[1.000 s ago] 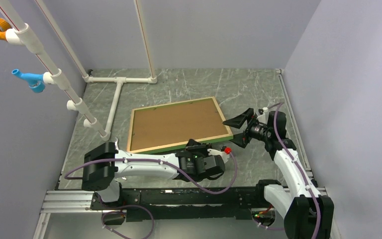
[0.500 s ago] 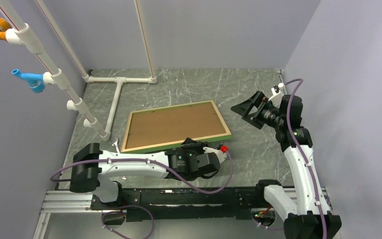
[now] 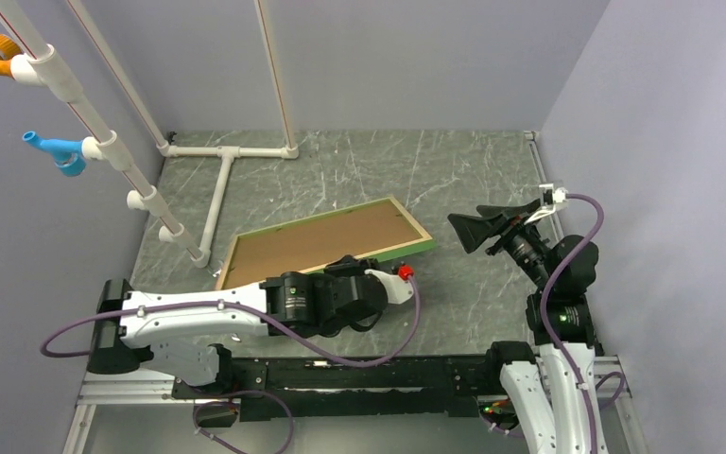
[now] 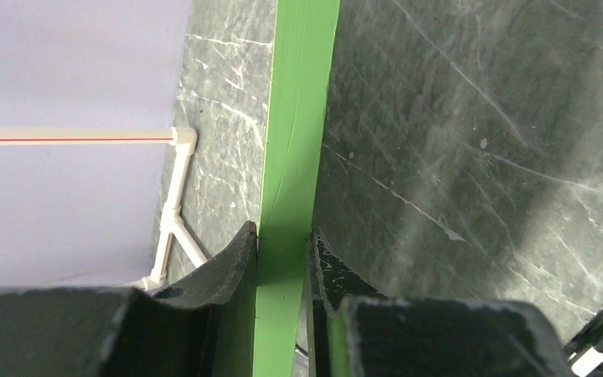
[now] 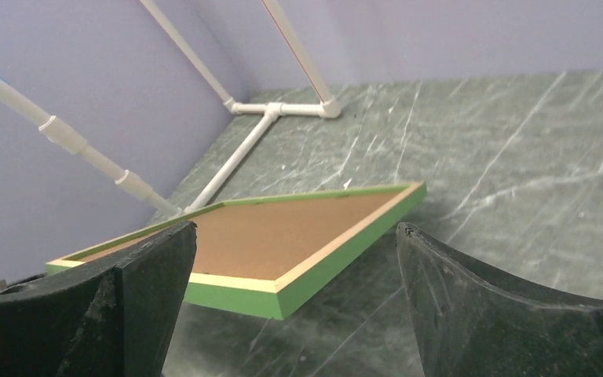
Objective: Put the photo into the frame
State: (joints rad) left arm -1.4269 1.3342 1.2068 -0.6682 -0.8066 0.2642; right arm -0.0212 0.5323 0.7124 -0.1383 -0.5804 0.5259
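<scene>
Change: the left arm has risen, lifting and tilting the frame (image 3: 326, 238); its far-right corner is about where it was. The right arm has pulled away toward the right edge.
Left gripper (image 4: 283, 263): fingers pinch the frame's green near edge, one pad on each face.
Right gripper (image 3: 488, 227): fingers spread wide, holding nothing, well apart from the frame and facing it.
Frame: mid-table, lifted at its near edge, far edge seemingly low toward the marble surface (image 3: 454, 165); brown backing board (image 5: 283, 232) faces up inside the tan border.
Photo: not visible in any view; whether it lies under the board I cannot tell.
Step in hand: probably repositioning or turning the frame, with the left arm alone carrying it.
Next move calls for: a steady pinch while the frame swings, and the right gripper coming in on the free far-right edge to support it.
</scene>
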